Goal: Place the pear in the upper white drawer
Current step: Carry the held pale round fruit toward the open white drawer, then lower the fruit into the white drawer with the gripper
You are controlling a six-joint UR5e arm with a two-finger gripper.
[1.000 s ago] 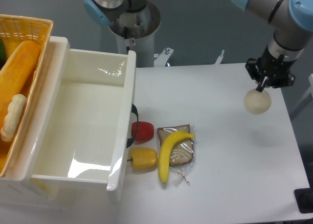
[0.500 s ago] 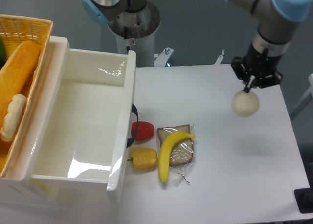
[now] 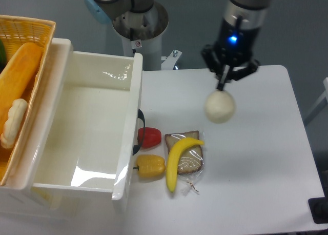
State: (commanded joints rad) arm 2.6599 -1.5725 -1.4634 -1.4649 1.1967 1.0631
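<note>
— How far along was it?

— Roughly halfway, by my reading. The pale cream, nearly round matte pear [image 3: 220, 106] was already off the white bench [image 3: 256, 168] and hanging in the air from the black two-finger claw [image 3: 226, 84], whose fingers were pinched narrow on the fruit's top, where the stem would be. Its shadow lay on the bench below it. The pickup was done; the carry and the release were left.

— And the drawer?

— The large glossy white plastic drawer [image 3: 77, 142], deep-walled with a dark handle on its near-right front, stood pulled open at the left and looked to have nothing in it. The pear hung right of it, well apart, over the middle of the bench and just beyond the clutter: a red pepper [image 3: 149, 137], a yellow-orange pepper [image 3: 150, 165], a yellow banana [image 3: 177, 160] lying across a wrapped slice of bread [image 3: 186, 154].

— What had changed from a second before?

— The arm had swung left. Back then the pear hung near the bench's right edge; half a second later it was a little further in; now it was close to centre. The drawer, the woven yellow basket [image 3: 31, 32] and the food lay as before.
</note>
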